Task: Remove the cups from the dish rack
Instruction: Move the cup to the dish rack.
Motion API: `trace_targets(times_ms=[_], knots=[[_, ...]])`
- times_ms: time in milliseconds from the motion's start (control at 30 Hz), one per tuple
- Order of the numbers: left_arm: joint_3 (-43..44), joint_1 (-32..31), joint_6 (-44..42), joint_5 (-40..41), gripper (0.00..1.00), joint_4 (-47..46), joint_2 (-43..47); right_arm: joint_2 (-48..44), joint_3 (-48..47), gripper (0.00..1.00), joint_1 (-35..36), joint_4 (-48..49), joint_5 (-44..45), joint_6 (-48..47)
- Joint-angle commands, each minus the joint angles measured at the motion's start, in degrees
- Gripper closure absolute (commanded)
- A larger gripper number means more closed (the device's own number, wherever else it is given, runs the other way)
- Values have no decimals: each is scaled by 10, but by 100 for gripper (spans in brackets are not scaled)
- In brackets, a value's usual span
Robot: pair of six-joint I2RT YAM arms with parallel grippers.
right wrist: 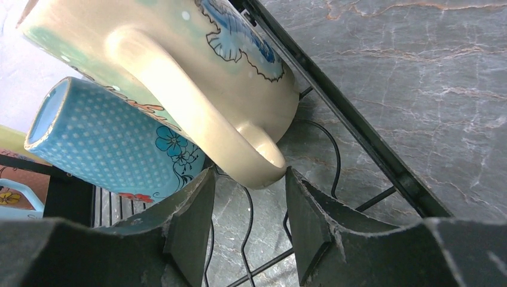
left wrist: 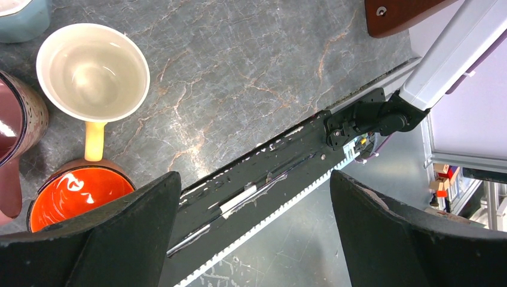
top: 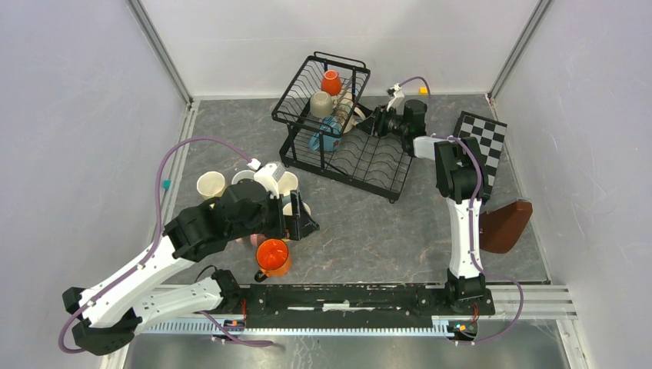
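The black wire dish rack (top: 361, 157) stands at the back centre. It holds an orange cup (top: 331, 81), a beige cup (top: 321, 104), a cream cup (top: 350, 114) and a light blue cup (top: 327, 135). My right gripper (top: 370, 123) is at the rack's right side. In the right wrist view it (right wrist: 248, 179) is half shut, with its fingertips on either side of the cream cup's handle (right wrist: 197, 113), next to a dotted light blue cup (right wrist: 107, 143). My left gripper (left wrist: 254, 227) is open and empty above the table, beside an orange cup (left wrist: 78, 191).
Several unloaded cups stand at the left: cream (top: 211, 184), white (top: 287, 183), orange (top: 273, 256), and in the left wrist view cream (left wrist: 92, 72), pink (left wrist: 15, 125) and blue (left wrist: 21, 15). A checkered board (top: 484, 142) and a brown object (top: 503, 227) lie at the right.
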State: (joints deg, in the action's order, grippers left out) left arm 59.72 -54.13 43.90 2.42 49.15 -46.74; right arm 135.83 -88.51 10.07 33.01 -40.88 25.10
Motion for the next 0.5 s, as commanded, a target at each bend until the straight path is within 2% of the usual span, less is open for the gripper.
trace_targets(times_ms=[0,467], knots=[[3,-2,2,-6,0,-20,7,-28,-40,47,10,5,4,-15],[6,-2,0,-9,0,-21,-2,3,-109,41,13,-51,23,-49]])
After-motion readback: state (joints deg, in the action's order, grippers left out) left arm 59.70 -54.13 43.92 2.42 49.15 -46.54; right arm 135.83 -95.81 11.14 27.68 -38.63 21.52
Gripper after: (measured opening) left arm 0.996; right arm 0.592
